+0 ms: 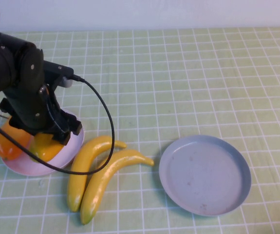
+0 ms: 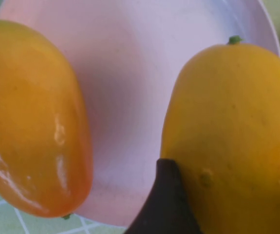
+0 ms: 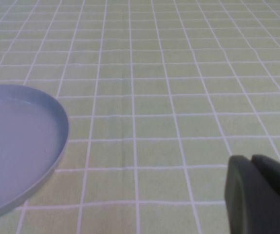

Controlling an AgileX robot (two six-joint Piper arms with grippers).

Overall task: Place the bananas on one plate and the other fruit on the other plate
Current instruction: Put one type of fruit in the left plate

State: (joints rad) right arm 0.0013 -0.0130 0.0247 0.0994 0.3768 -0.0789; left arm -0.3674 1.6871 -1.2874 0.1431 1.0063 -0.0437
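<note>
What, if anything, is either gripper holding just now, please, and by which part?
Whether the left gripper, over the pale pink plate, grips the plump yellow-orange mango-like fruit cannot be told. The right gripper holds nothing.

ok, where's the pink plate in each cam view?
High view: pink plate at the left edge, under the left gripper, holding two mangoes.
Left wrist view: plate fills the frame behind both mangoes; whether the gripper's fingers are closed on the yellow mango cannot be told.
Right wrist view: not in it; only the grey plate and the shut right gripper.
Shared landmark: green checked tablecloth.
</note>
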